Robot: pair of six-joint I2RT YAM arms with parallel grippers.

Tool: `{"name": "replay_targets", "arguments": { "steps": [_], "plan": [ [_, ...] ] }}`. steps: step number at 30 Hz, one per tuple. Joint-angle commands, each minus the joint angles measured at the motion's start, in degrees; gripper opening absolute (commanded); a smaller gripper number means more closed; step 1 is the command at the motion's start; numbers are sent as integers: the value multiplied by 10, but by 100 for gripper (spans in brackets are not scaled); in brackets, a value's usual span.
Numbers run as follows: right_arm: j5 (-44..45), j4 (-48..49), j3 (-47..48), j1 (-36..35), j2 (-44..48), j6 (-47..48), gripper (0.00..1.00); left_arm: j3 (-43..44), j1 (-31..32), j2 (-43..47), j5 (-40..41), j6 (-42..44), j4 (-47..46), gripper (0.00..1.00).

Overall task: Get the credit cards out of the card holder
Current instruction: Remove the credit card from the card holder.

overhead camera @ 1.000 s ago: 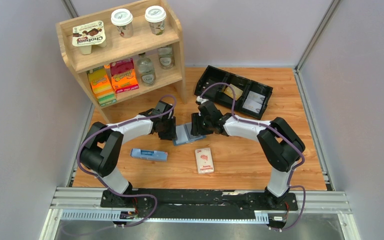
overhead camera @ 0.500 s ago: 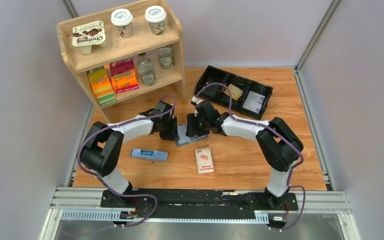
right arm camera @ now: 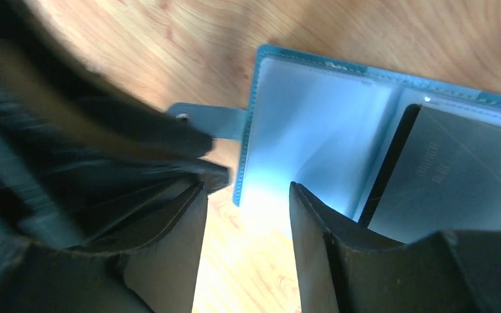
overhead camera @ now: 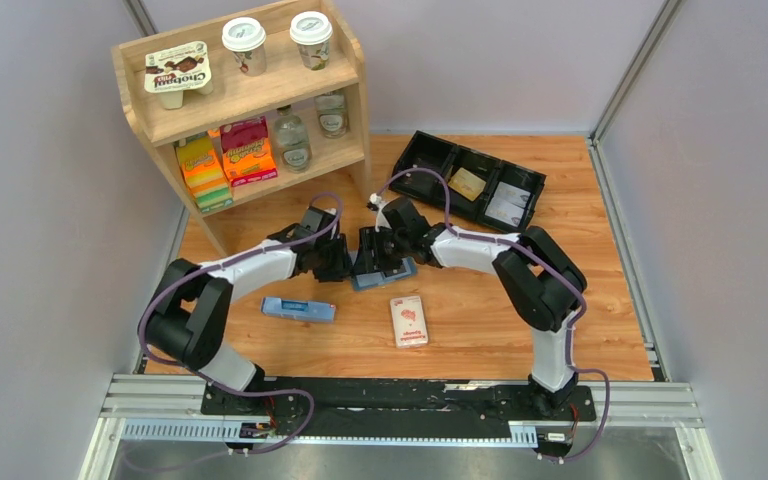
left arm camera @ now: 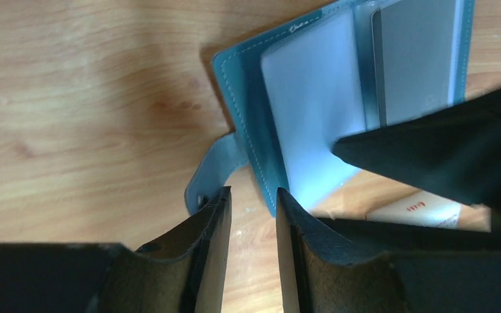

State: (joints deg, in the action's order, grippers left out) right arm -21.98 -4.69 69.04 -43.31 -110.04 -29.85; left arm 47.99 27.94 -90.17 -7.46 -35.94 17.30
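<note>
- The wooden table (overhead camera: 580, 300) carries a shelf (overhead camera: 357, 100) at 11 o'clock and a black tray (overhead camera: 430, 150) at 1 o'clock; both arms reach in to meet at its centre.
- The left gripper (left arm camera: 253, 195) has its jaws a narrow gap apart, with only bare wood between them, right at the holder's strap tab (left arm camera: 212, 173).
- The right gripper (right arm camera: 248, 189) has its jaws wider apart, poised over an empty clear sleeve and clamping nothing.
- The card holder (overhead camera: 378, 279) lies open at the table's centre, between the two grippers. It is teal-blue with pale stitching and glossy sleeves.
- A white pack (overhead camera: 409, 320) sits at 5 o'clock from it, and a pale blue box (overhead camera: 298, 309) at 8 o'clock.
- The tan-gold card (overhead camera: 466, 183) rests in a tray compartment, so I'd judge that one is done.
- The dark grey card (right arm camera: 456, 176) is still tucked in its sleeve. About half the job seems left.
</note>
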Motion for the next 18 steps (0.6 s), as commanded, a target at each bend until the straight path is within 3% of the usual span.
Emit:
{"name": "replay_targets", "arguments": {
  "steps": [1,6,11,18],
  "plan": [
    [-5,8,21,-1,-39,-30,51,-28,-11,88,44,-46,-4,40],
    [15,-8,22,5,-41,-28,41,-33,-13,152,70,-61,-2,41],
    [35,-15,29,8,10,-1,39,-1,-13,147,40,-62,-22,41],
    [190,-84,27,35,61,28,36,40,-13,85,-22,-104,-60,41]
  ]
}}
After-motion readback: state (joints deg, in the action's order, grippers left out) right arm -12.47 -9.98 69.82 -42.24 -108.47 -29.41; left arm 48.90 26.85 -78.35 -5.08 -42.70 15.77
